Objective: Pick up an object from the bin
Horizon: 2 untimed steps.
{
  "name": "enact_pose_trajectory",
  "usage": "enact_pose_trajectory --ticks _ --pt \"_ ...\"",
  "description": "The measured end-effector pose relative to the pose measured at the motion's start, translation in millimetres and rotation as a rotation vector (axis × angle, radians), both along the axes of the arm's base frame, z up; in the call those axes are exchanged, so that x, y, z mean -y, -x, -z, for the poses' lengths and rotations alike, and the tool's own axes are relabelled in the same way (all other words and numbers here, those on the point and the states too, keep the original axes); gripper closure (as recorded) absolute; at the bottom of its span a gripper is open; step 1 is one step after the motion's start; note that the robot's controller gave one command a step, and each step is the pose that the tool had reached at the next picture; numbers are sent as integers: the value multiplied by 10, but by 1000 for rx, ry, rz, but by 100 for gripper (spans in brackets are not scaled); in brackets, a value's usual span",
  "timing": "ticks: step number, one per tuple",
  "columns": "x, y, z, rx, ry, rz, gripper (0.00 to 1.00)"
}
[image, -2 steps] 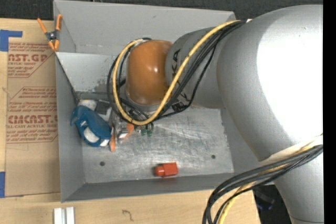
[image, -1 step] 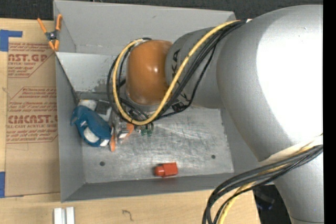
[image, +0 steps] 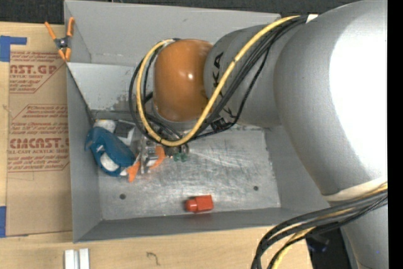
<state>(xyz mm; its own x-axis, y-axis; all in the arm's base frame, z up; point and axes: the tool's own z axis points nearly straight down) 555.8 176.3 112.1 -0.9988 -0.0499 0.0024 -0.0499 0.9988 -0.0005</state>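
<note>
Grey metal formed the bin [image: 79,154], and the arm [image: 315,91] reached into it from the right. Its orange wrist cover [image: 179,79] was tipped down over the left half of the floor. Beneath that cover the claw [image: 148,158] sat low beside a small cluster. A blue rounded object [image: 106,149] with white patches lay just to its left, and a small orange piece [image: 133,173] lay at its near-left side. Whether the claw was released or clenched could not be told, because the cover and the cables [image: 141,94] hid it from above. A red block [image: 199,203] lay well apart by the near wall, alone. The low stance suggested a grasp being set up on the cluster, most likely the blue rounded object or the orange piece, with nothing visibly lifted yet.
</note>
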Motion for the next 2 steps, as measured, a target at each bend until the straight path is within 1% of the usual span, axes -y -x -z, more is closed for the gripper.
enact_pose_trajectory --ticks 1,2 --pt "180 -9 -670 0 0 -12 100" --pt "-13 -76 -1362 2 0 0 100"
